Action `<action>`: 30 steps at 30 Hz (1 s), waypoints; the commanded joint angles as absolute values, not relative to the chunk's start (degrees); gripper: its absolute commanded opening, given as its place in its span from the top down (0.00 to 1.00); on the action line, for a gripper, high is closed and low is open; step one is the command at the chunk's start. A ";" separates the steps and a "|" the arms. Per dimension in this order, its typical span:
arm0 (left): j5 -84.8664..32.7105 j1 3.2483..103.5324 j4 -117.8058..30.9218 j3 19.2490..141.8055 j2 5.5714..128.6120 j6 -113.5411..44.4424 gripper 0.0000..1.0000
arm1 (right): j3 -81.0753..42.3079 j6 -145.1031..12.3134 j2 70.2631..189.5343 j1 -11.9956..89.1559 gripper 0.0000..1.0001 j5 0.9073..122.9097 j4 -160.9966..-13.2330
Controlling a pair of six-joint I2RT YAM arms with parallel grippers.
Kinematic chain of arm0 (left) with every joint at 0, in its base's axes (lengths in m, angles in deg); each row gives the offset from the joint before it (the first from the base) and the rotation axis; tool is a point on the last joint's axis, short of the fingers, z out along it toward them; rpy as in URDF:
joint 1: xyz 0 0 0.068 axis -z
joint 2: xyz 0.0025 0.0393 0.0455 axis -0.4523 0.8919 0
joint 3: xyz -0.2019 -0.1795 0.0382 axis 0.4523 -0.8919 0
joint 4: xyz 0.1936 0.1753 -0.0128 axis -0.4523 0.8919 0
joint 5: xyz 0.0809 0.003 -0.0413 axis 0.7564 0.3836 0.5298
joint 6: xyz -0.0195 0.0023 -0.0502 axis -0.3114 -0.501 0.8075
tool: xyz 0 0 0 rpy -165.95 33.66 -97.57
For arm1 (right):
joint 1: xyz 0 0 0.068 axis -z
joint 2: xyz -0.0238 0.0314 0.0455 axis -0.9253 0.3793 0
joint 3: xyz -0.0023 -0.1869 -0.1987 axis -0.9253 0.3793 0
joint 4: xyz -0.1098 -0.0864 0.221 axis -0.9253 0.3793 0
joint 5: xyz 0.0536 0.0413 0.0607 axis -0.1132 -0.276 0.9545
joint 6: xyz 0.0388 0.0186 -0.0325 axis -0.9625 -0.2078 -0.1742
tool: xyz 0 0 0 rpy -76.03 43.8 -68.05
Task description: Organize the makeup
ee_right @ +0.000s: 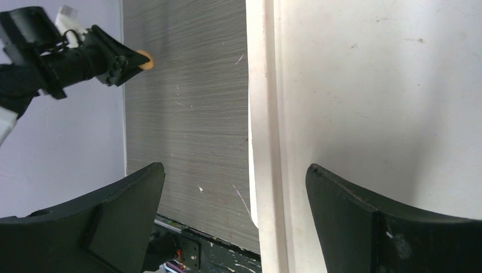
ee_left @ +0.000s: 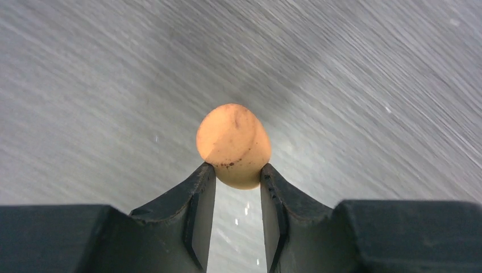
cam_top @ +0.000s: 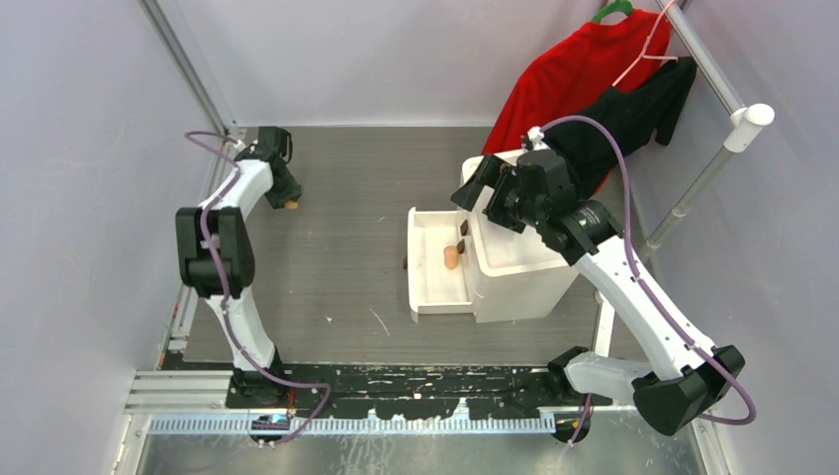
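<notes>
My left gripper (cam_top: 289, 201) is at the far left of the grey table, shut on an orange makeup sponge (ee_left: 233, 144) pinched between its fingertips just above the surface; the sponge also shows in the top view (cam_top: 292, 205) and in the right wrist view (ee_right: 145, 59). A second orange sponge (cam_top: 451, 257) and two small brown items (cam_top: 462, 244) lie in the open white drawer (cam_top: 427, 297). A small dark item (cam_top: 406, 263) lies on the table at the drawer's left wall. My right gripper (ee_right: 234, 176) is open and empty, above the top of the white drawer box (cam_top: 524, 267). The other cosmetics are out of view.
Red and black clothes (cam_top: 584, 79) hang on a rack (cam_top: 737, 114) at the back right, behind the drawer box. Grey walls close in the table on the left and back.
</notes>
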State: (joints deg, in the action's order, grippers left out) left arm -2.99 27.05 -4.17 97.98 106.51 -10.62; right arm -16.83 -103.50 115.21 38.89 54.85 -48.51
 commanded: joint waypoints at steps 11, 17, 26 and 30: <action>-12.88 47.89 -8.64 82.72 77.03 -13.85 0.73 | -15.38 -104.01 113.60 38.80 0.00 55.34 -46.01; -30.50 56.14 -17.60 79.86 76.30 -13.86 0.72 | -15.08 -103.97 112.93 38.79 0.00 55.30 -45.85; -37.75 64.16 -20.13 85.96 85.15 -14.81 0.45 | -14.72 -104.08 112.06 38.79 0.00 55.13 -45.54; -36.66 64.92 -15.17 89.93 88.32 -15.80 0.19 | -14.76 -104.05 112.10 38.80 0.00 55.11 -45.31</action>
